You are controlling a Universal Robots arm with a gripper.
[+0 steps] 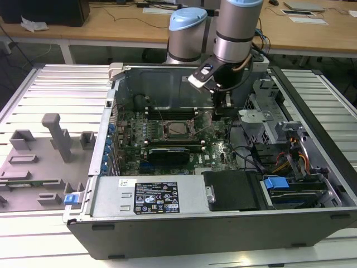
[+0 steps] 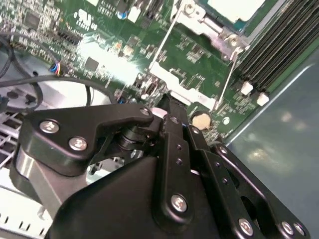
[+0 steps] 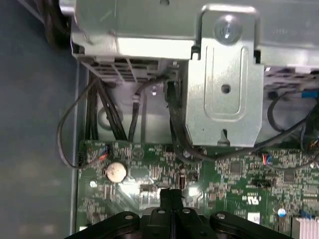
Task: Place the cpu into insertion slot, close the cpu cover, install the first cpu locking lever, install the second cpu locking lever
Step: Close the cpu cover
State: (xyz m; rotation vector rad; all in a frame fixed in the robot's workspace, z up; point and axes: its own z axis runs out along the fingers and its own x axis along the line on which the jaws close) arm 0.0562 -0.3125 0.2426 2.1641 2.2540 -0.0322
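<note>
At the exterior view's left I note a moulded grey fixture tray (image 1: 33,167) with upright blocks, resting on the slatted metal surface (image 1: 50,84). Next comes the open sheet-steel computer case (image 1: 167,234), lying on its side, with a green motherboard (image 1: 131,137) inside it. On that board the insertion slot (image 1: 165,130), square with a silvery rim, holds the cpu (image 1: 179,129), whose flat tan-silver top shows in the middle. In the second wrist view the cpu cover (image 2: 199,22), a thin bright frame, stands open, swung up off the cpu. Thin wire levers (image 2: 162,47) run beside it; I cannot tell whether they are latched. Long black memory slots (image 2: 269,55) lie alongside. To the exterior view's right of the insertion slot, the hand (image 1: 226,106) hangs over the board, apart from the cpu and near a round coin battery (image 3: 115,171). In the first wrist view its black fingers (image 3: 166,196) are pressed together with nothing between them. Further right sits a stamped grey metal drive cage (image 1: 262,120), with black cables (image 3: 99,114) emerging beside it, then a blue-tabbed drive (image 1: 276,182).
</note>
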